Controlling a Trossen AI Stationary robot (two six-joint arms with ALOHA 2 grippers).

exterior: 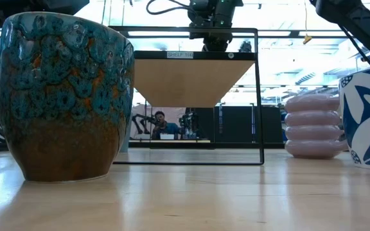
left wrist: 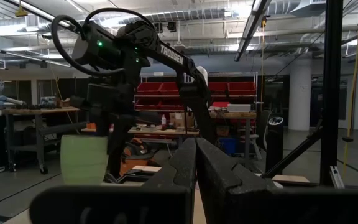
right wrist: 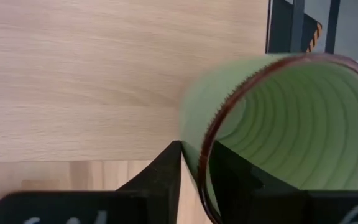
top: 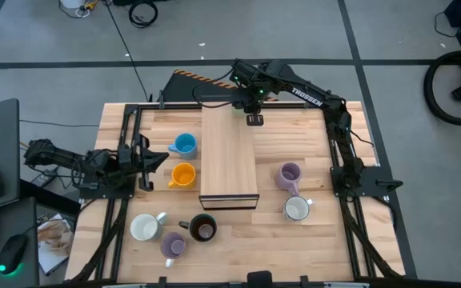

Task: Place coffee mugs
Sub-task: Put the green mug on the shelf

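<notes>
While the right gripper [right wrist: 194, 163] hangs over the far end of the wooden shelf board [top: 228, 156], its two fingers straddle the rim of the green mug [right wrist: 284, 130], one finger outside the wall and one inside; the jaws stand only a little apart, and whether they press the wall or have slackened off it cannot be told. The green mug sits on the far end of the board, close to the black frame [top: 238, 104].

Left gripper [left wrist: 194, 162]: fingers pressed together, holding nothing, parked at the left edge of the table [top: 310, 240].

Mugs on the table, high view:
- blue mug [top: 184, 145], left of the board, toward the far side.
- orange mug [top: 182, 175], just nearer than the blue one, beside the board's left edge.
- lilac mug [top: 290, 176], right of the board.
- white mug [top: 297, 210], right of the board's near end, just nearer than that lilac mug.
- second white mug [top: 144, 228], near left.
- dark brown-black mug [top: 203, 229], near the board's near end.
- second lilac mug [top: 173, 246], nearest, between the second white mug and the dark one.

Low view: a mottled blue-and-brown mug [exterior: 60, 96] stands close at the left; a ribbed lilac mug [exterior: 312, 125] and a white mug with blue leaves [exterior: 367, 119] stand at the right.
</notes>
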